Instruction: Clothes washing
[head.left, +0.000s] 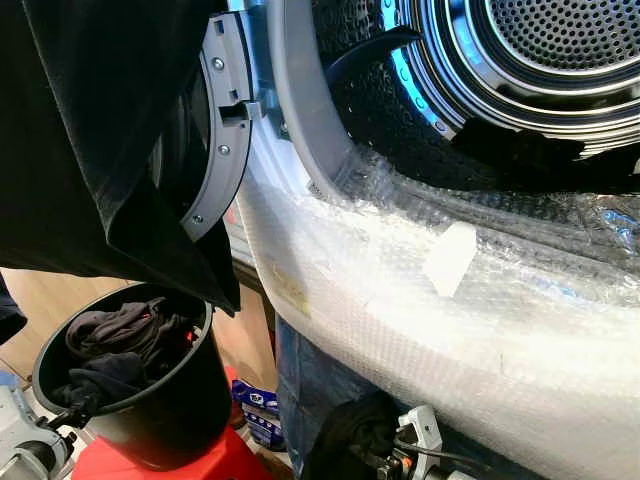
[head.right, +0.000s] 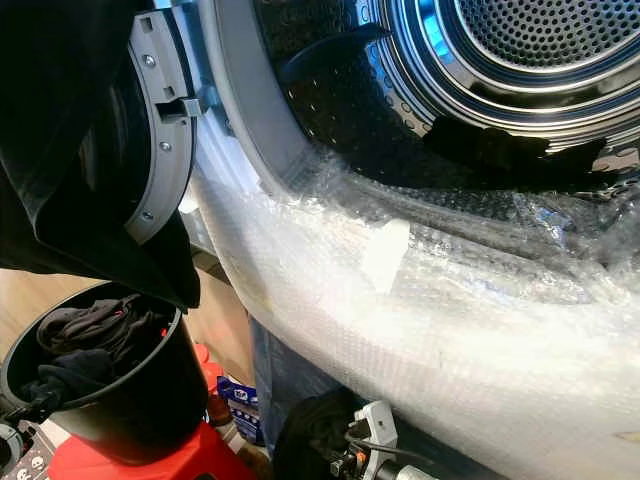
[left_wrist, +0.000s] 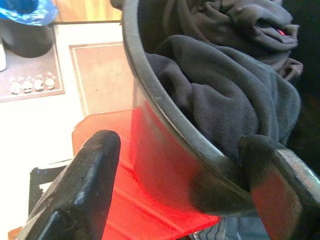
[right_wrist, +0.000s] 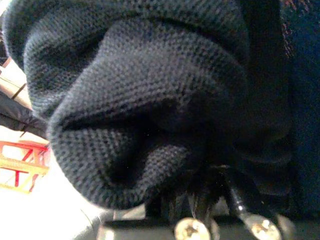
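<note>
The washer's drum (head.left: 560, 40) stands open at the upper right, and a dark garment (head.right: 500, 145) lies at its lip. Bubble wrap (head.left: 450, 300) covers the machine's front. A large black cloth (head.left: 90, 130) hangs over the open door (head.left: 225, 130). At the lower left a black bucket (head.left: 170, 400) holds dark clothes (head.left: 120, 335). My left gripper (left_wrist: 180, 150) is open and straddles the bucket's rim (left_wrist: 165, 115), one finger (left_wrist: 95, 165) outside and the other against the clothes inside. Low in the middle, my right gripper (head.left: 375, 445) is shut on a dark knit garment (right_wrist: 140, 100), which hides its fingers.
The bucket rests on a red stool (head.left: 210, 462). A blue packet (head.left: 255, 400) lies on the floor beside the machine. In the left wrist view a brown mat (left_wrist: 100, 70) lies on the pale floor beyond the stool.
</note>
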